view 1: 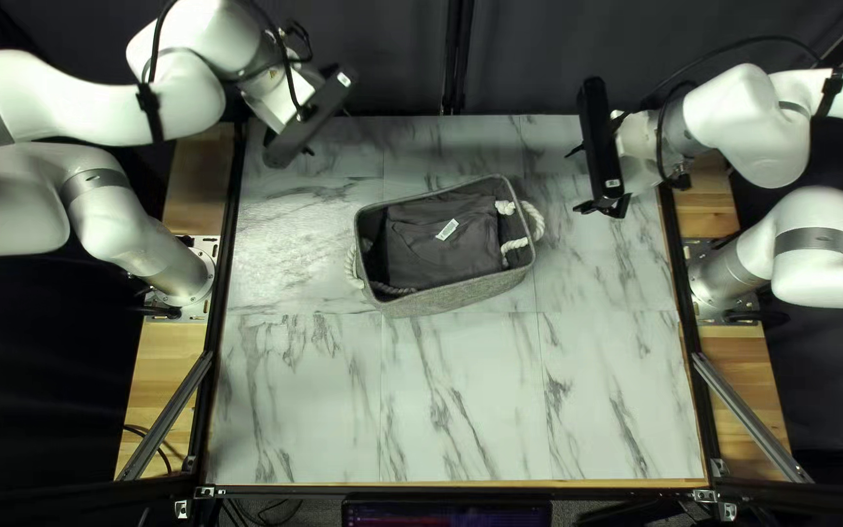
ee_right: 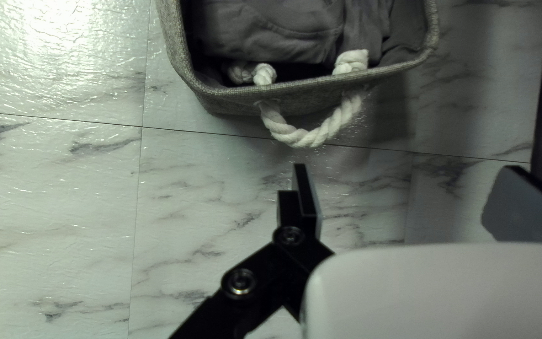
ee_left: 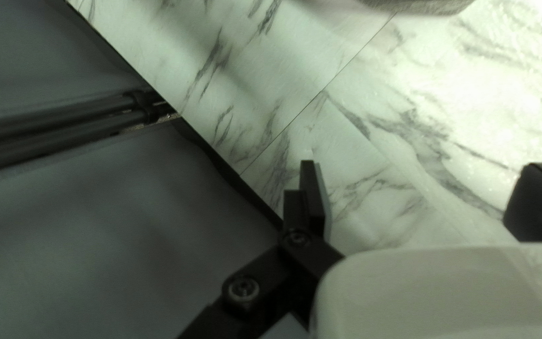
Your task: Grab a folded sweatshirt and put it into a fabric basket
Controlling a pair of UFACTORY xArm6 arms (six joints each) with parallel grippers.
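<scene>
Now the dark-grey cloth sweatshirt (view 1: 441, 256) is lying inside oblong grey-fabric basket (view 1: 461, 295), so wide-spread black left gripper (ee_left: 426, 198) and right gripper (ee_right: 418, 198) should be keeping clear.

- The dark grey sweatshirt (view 1: 441, 262) is folded into a flat bundle and laid inside the basket, below its rim; a small white label (view 1: 447, 229) is shown on top.
- The grey fabric basket (view 1: 465, 294) is stood upright on the table's (view 1: 461, 390) far half, turned slightly askew, its open top faced upward; white rope handles (view 1: 538, 222) are fitted at both ends.
</scene>
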